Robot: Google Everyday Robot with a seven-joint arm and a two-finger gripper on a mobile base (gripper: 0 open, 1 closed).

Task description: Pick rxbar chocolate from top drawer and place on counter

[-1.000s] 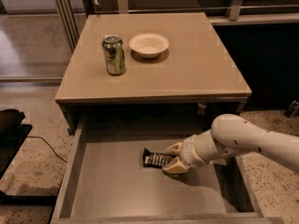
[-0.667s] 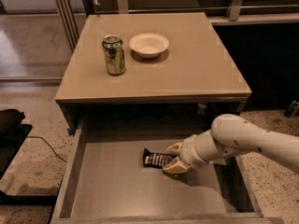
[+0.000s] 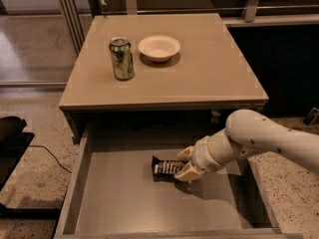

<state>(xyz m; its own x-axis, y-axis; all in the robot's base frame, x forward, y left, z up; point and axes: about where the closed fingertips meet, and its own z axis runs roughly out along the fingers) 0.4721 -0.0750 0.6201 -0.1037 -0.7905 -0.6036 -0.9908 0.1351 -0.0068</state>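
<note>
My pincer (image 3: 183, 164) sits low in the top drawer (image 3: 114, 203), right of middle, clamped on the right end of the rxbar chocolate (image 3: 167, 168), which hangs just off the drawer floor. The bar has risen with my pincer this past second, so I judge the grasp set. The lift to the counter (image 3: 209, 78) has just begun.

A small, flat black-wrapped snack bar (image 3: 164, 167) is seen held just above the floor of the pulled-out wide grey drawer (image 3: 124, 198), its right end clasped by the cream hand (image 3: 182, 164), below the beige-tan table (image 3: 209, 73).
</note>
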